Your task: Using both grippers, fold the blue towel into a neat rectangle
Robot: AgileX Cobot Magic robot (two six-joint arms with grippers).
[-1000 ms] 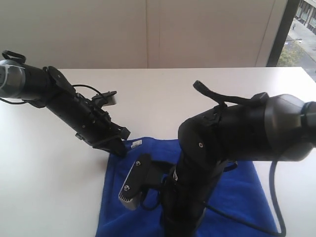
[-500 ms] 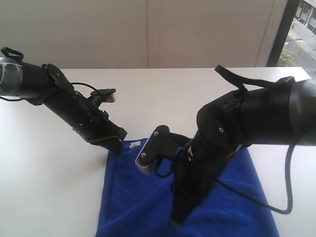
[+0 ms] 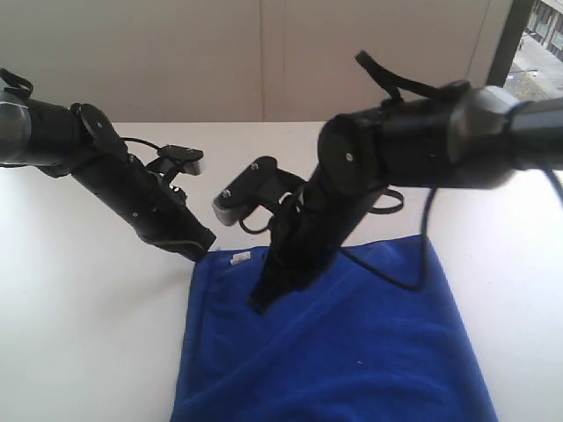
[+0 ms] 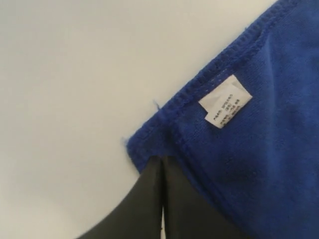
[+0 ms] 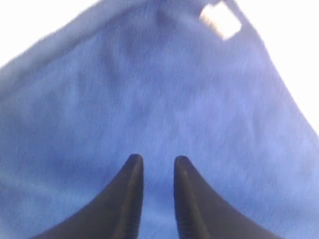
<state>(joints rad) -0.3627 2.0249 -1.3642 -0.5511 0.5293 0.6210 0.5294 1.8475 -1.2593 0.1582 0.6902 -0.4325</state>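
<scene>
Towel [image 3: 352,343] fills the lower centre and lower right of the exterior view, lying flat on the table [image 3: 79,308], its tag [image 3: 239,258] near its upper-left corner. The left gripper [image 3: 204,249] comes in from the left of the frame and its tip touches that corner. The right gripper [image 3: 259,303] slants down from the upper right and its tip hangs over the cloth just right of the tag, well inside the edges.

In the left wrist view the left gripper [image 4: 162,162] has its jaws pressed together, tips meeting the stitched hem at the corner. Whether any cloth is caught between them I cannot tell. The tag [image 4: 225,101] sits just beyond.

The right wrist view is blurred. The right gripper [image 5: 154,160] has its jaws a little apart with nothing between them, over plain blue cloth, the tag [image 5: 221,20] at the top right of the frame.

By the look of it, corner pickup for a fold is in hand and only half set. Next, the right gripper probably needs to reach the top hem just right of the tag, straddle it and pinch it. The left grasp wants confirming too, before both lift together.
</scene>
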